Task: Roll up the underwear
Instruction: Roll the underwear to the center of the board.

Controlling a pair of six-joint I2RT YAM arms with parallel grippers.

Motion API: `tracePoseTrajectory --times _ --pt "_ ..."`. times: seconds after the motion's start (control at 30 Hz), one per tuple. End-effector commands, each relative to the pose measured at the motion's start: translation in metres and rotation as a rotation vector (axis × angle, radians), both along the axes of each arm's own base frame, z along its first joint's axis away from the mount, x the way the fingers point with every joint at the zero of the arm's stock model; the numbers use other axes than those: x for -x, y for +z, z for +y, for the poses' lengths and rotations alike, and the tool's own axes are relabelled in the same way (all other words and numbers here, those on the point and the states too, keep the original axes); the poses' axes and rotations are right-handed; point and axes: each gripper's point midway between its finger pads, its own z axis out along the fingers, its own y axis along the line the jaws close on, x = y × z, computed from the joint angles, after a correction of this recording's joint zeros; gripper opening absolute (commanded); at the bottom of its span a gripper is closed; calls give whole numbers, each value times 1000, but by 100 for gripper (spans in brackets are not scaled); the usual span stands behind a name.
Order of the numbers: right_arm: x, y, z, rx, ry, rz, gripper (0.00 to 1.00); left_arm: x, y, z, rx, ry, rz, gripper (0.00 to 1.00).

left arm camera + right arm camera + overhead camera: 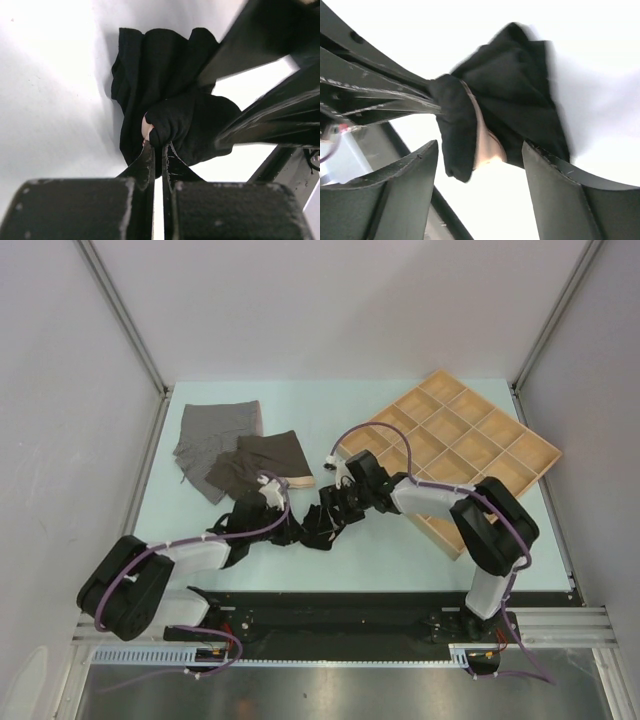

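The black underwear [322,532] lies bunched on the table between my two grippers. My left gripper [292,528] is shut on a fold of it; in the left wrist view the jaws [160,147] pinch the black cloth [160,75], with a pale inner band showing at the fold. My right gripper [330,512] is open, with its fingers on either side of the same bundle [520,85] and not touching it [480,170]. The heather grey underwear [218,435] and the dark brown underwear [262,462] lie flat at the back left, overlapping.
A compartmented wooden tray [520,455] sits at an angle at the back right, close behind my right arm. The table is enclosed by grey walls, and a black rail runs along its near edge.
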Motion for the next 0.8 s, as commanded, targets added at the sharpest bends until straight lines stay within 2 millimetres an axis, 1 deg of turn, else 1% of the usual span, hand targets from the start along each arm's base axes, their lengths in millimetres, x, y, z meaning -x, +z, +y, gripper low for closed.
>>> tracePoseTrajectory --times 0.0,0.03,0.07,0.1,0.13,0.17,0.2,0.23,0.27,0.3,0.33,0.43,0.5,0.57,0.63,0.77 --pt "-26 29 -29 178 -85 -252 73 0 -15 8 -98 17 84 0" --pt "-29 43 -30 178 -92 -322 73 1 -14 7 -98 13 95 0" --pt "-24 42 -31 186 -65 -359 73 1 -15 6 -98 14 106 0" --pt "-16 47 -20 163 -25 -405 73 1 -14 5 -96 10 112 0" --pt "-10 55 -15 143 -2 -446 73 0 -13 4 -95 5 119 0" --pt "-3 52 -14 147 42 -479 72 1 -15 3 -100 2 128 0" --pt "2 57 -5 118 69 -526 72 0 -15 3 -102 4 133 0" --pt "13 60 5 101 108 -568 72 -1 -14 2 -102 3 134 0" --pt "21 56 6 104 141 -599 72 0 -17 2 -107 -3 148 0" --pt "22 60 13 80 159 -645 72 -1 -18 2 -110 0 151 0" --pt "31 59 18 71 195 -659 72 -2 -16 1 -108 -2 152 0" --pt "36 53 27 45 237 -686 71 -4 -21 0 -120 -4 175 0" --pt "37 45 29 55 259 -711 70 -4 -24 -1 -124 -7 187 0" --pt "34 40 29 74 262 -739 70 -4 -24 -3 -123 -11 193 0" --pt "31 32 28 109 262 -753 71 -5 -25 -3 -123 -7 201 0" --pt "31 17 29 160 275 -777 72 -5 -25 -4 -123 -4 205 0"
